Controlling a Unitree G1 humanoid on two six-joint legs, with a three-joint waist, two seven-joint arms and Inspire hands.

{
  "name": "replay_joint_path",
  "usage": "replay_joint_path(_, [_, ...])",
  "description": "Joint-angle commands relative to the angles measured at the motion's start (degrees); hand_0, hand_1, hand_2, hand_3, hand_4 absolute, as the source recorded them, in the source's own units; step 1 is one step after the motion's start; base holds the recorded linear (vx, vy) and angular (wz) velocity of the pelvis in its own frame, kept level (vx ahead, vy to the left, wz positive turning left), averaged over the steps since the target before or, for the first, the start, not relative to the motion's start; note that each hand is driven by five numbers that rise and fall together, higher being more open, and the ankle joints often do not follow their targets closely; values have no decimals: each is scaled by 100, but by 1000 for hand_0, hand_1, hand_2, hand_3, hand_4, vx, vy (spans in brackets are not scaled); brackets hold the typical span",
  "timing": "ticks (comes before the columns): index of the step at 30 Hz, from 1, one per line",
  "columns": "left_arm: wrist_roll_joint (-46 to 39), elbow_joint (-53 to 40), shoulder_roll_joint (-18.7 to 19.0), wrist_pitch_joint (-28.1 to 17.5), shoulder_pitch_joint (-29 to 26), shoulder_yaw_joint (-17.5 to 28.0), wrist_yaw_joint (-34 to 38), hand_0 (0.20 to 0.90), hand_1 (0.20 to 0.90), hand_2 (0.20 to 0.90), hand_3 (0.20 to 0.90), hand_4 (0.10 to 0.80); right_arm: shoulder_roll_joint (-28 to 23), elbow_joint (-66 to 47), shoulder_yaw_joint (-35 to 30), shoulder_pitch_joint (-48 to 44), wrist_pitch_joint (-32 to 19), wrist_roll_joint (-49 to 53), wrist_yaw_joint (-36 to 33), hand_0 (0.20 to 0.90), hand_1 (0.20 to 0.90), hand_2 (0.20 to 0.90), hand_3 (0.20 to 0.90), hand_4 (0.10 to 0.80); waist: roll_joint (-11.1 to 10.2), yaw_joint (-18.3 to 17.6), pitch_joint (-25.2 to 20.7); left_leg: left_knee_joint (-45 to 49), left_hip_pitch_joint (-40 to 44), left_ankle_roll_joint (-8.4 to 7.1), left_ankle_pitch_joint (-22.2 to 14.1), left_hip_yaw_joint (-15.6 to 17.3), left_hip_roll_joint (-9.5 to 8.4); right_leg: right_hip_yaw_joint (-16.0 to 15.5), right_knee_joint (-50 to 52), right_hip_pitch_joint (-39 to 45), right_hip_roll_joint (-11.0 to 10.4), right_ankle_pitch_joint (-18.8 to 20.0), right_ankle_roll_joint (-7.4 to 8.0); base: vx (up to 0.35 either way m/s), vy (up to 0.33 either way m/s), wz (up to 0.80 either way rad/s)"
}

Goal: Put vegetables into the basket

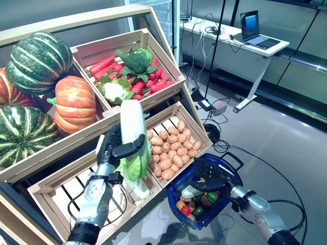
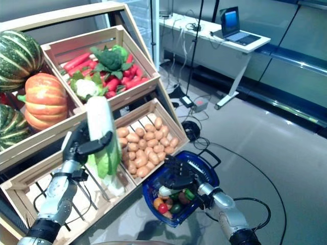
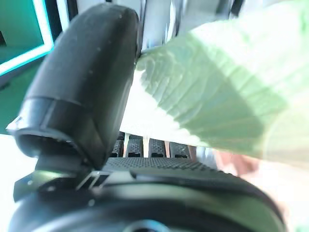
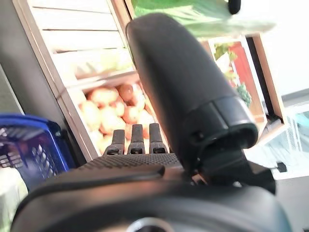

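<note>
In the left eye view, the left robot hand (image 1: 115, 148) is curled around a long cabbage (image 1: 134, 140), holding it upright above the lower wooden crate (image 1: 51, 196), with the thumb across the pale stalk and the green leaves hanging below the grip. Just beside it, the next crate (image 1: 196, 130) holds potatoes (image 1: 171, 150). The blue basket (image 1: 179, 186) is near the potato crate, well apart from the cabbage, and already contains several small vegetables (image 1: 199, 204). The right robot hand (image 1: 209, 176) is at the basket's top, open and holding nothing. Higher up are pumpkins (image 1: 74, 102) and a crate of mixed vegetables (image 1: 130, 74). The right eye view shows the same layout, with the cabbage (image 2: 99, 135) raised in the left robot hand (image 2: 79, 145) and the basket (image 2: 153, 186) lower, toward the right robot hand (image 2: 179, 173). In the left wrist view, the thumb (image 3: 87, 92) presses against the cabbage's leaf (image 3: 217, 92), which fills the space past the fingers. In the right wrist view, the thumb (image 4: 183, 92) stands in front of the potatoes (image 4: 116, 106), with the basket's blue mesh (image 4: 29, 150) beside the palm.
</note>
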Motion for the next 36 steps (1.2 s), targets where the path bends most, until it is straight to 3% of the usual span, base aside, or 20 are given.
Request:
replay_joint_path(1, [-730,-120,429,-232,-1435,-25,-750,300,300,300,300,400,-201,-497,-96,-1003,-155,663,397,900,900,900,900,800,-113,24,-174,5,-25,-4,-99,-2,1,-73,39,-44,-246,370,-195,10,-50,-4])
replay_joint_path(6, [-1002,407,454,61,-1767,-243,-1352,300,300,300,300,400,-186,-240,-20,-1551,151,1153,381,900,900,900,900,800,-113,18,-256,5,65,-22,-131,24,25,-29,10,37,-230,354,-192,7,-15,-2])
replay_joint_path(13, [-916,548,412,248,-1981,-469,-1607,300,300,300,300,400,-129,-123,28,-2001,234,1349,94,900,900,900,900,800,-128,35,-295,5,114,-30,-160,43,48,-6,10,73,-225,324,-195,0,0,0])
replay_joint_path(18, [-894,559,292,320,-2110,-628,-1814,300,300,300,300,400,-47,84,137,-2310,598,1649,164,900,900,900,900,800,-147,80,-310,5,127,-30,-172,24,36,-15,10,93,-234,319,-198,0,0,0])
replay_joint_path(36, [-1114,255,141,281,-2453,-1000,-2066,300,300,300,300,400,405,1249,582,-2515,1952,2256,1081,900,900,900,900,800,-174,216,-380,5,109,-1,-210,-83,-15,-42,10,110,-258,309,-214,0,0,0])
